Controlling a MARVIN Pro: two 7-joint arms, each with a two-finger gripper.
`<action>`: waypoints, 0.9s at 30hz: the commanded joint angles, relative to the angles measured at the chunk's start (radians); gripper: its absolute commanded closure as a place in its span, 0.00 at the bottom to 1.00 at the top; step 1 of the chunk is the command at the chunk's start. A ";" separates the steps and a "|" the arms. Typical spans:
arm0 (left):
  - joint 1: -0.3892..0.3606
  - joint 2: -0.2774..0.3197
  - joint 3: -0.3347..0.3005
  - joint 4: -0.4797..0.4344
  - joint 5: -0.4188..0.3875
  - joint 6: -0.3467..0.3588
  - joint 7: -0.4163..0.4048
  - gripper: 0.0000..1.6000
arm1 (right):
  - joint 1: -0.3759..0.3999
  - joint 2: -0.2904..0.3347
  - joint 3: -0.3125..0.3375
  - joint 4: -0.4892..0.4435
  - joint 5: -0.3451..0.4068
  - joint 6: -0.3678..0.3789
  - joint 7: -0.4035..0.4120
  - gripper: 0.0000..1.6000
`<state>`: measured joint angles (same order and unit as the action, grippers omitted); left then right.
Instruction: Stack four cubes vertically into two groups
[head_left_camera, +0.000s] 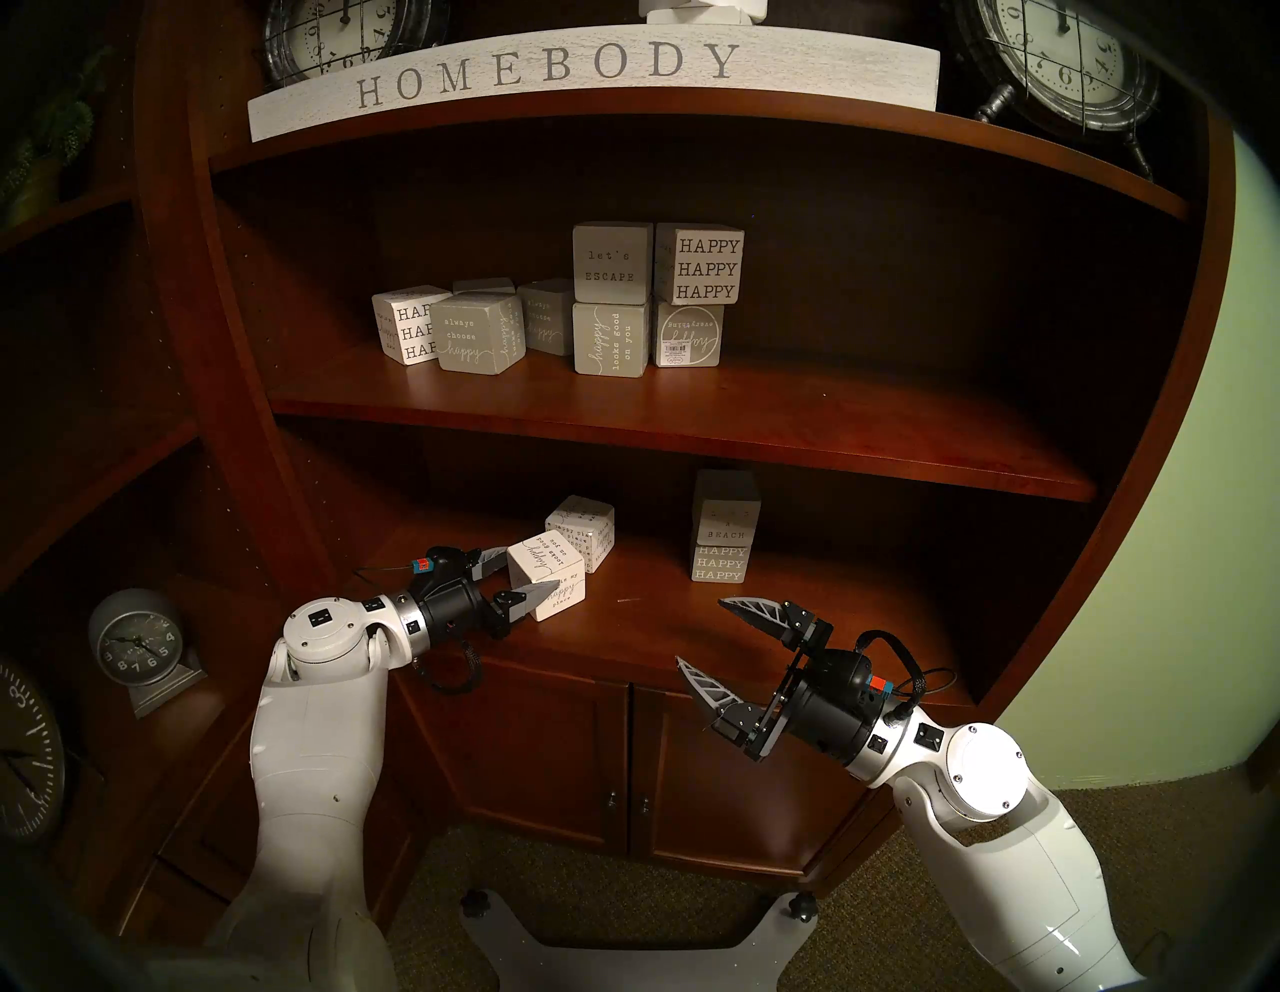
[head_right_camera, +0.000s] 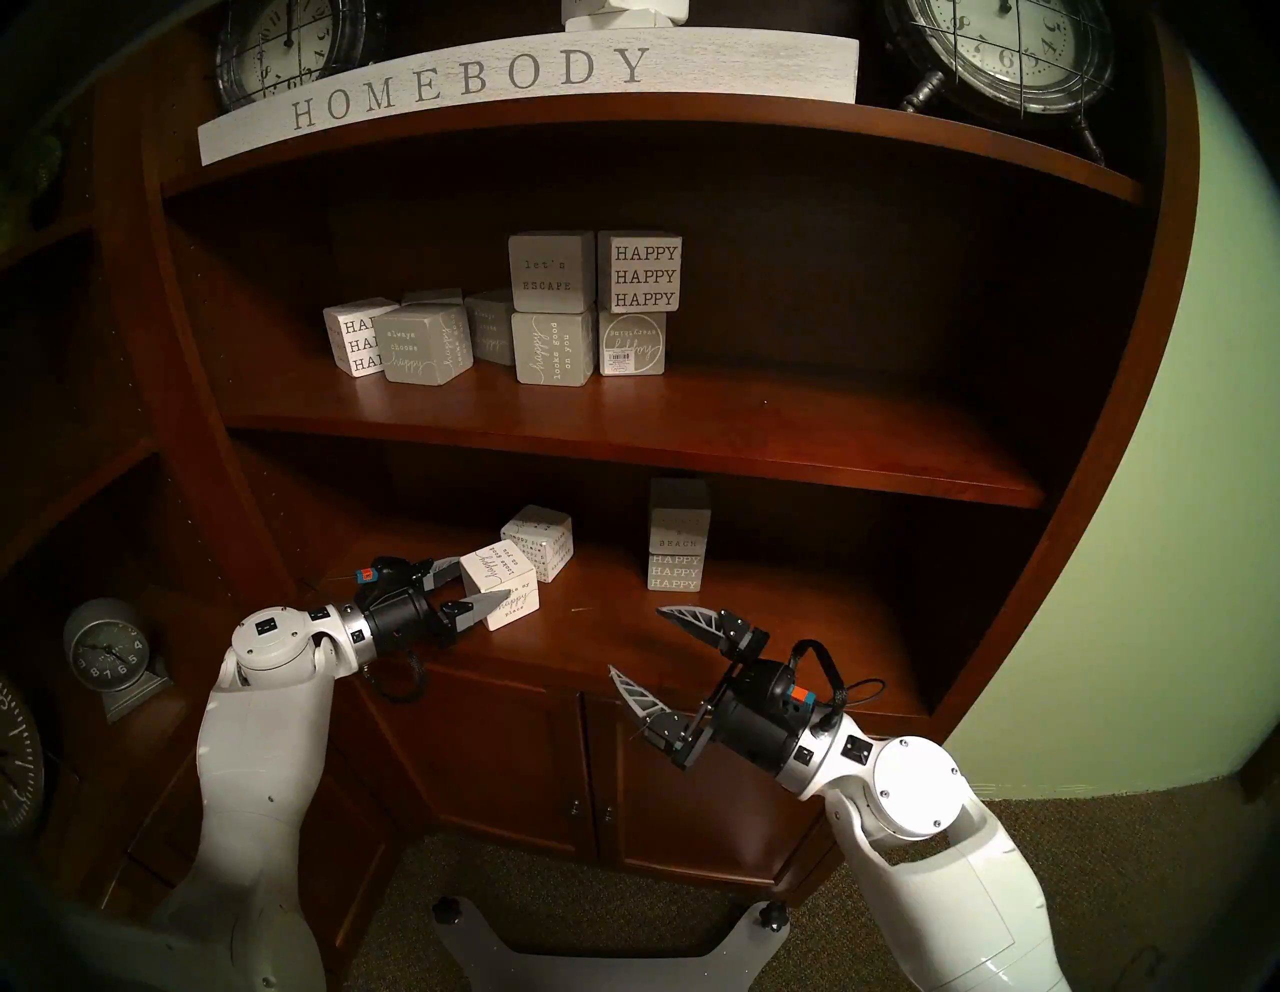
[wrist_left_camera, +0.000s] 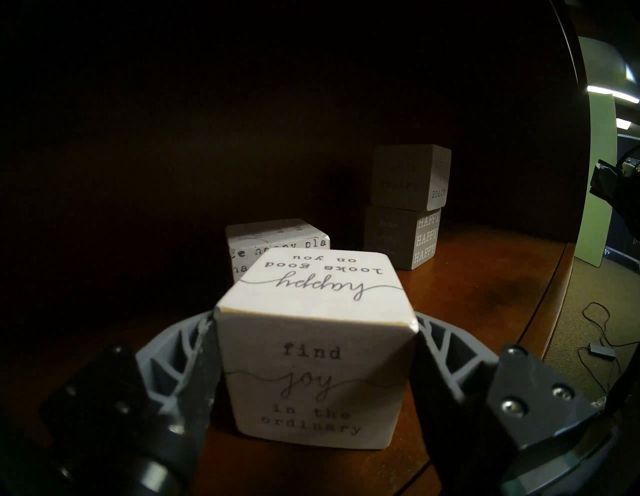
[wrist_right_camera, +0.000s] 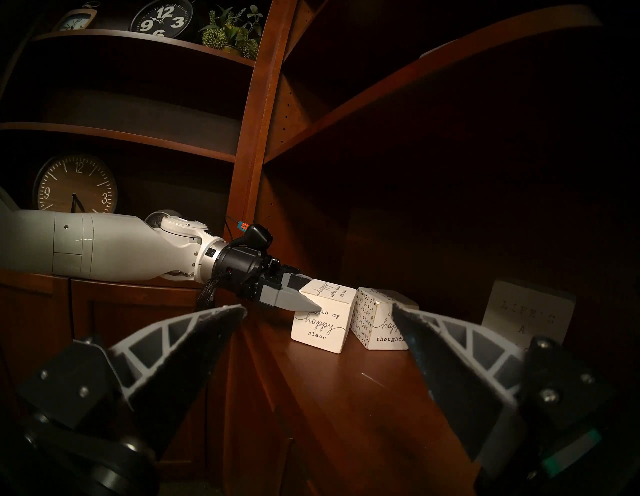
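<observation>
Head views: left gripper clamps the near white cube on the lower shelf; the second white cube sits just beside it at 1 o'clock. The grey pair, "BEACH" over "HAPPY HAPPY HAPPY", is already stacked at 3 o'clock. Right gripper hangs spread wide and empty. A "HOMEBODY" sign stands at 12 o'clock.

Left wrist: held cube reads "find joy in the ordinary". The fingers grip its sides high, near the top edge.

Right wrist: "is my happy place"; the neighbour is close, so a low carry could knock it.
</observation>
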<state>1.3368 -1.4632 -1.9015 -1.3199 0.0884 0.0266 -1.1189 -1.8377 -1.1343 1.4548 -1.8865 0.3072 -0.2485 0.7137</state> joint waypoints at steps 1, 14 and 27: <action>0.028 -0.046 -0.013 -0.133 0.005 0.012 0.059 1.00 | 0.003 -0.003 -0.002 -0.020 0.003 -0.002 0.002 0.00; 0.018 -0.106 0.000 -0.240 0.024 0.084 0.167 1.00 | 0.003 -0.003 -0.002 -0.020 0.003 -0.002 0.003 0.00; 0.012 -0.103 0.023 -0.301 0.048 0.199 0.187 1.00 | 0.003 -0.004 -0.002 -0.020 0.002 -0.001 0.003 0.00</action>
<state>1.3732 -1.5609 -1.8823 -1.5702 0.1313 0.1974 -0.9443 -1.8377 -1.1356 1.4554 -1.8864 0.3067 -0.2485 0.7153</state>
